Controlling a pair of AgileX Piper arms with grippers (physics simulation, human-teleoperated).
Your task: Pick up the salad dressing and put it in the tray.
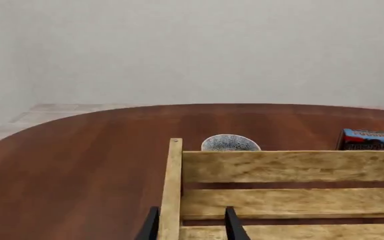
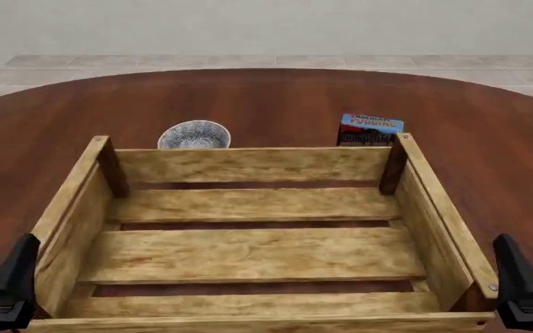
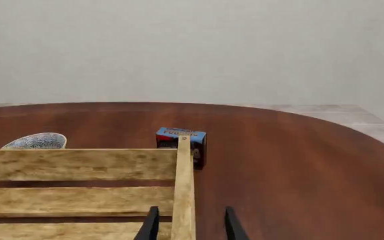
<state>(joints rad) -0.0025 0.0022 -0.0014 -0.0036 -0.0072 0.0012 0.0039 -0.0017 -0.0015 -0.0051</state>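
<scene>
The salad dressing does not show in any view, so I cannot tell where it stands; the tray (image 2: 248, 229) sits in the middle of the surface (image 2: 53, 125) with nothing inside it, and behind its far wall are only a patterned bowl (image 2: 193, 134) and a blue-and-red pudding box (image 2: 370, 130), both partly cut off by that wall. I judge that a slim bottle is light, stiff and a little slippery, best held around the body under the cap. The left tool (image 2: 7, 291) and the right tool (image 2: 524, 288) are both spread apart and hold nothing, each astride a side wall of the tray.
</scene>
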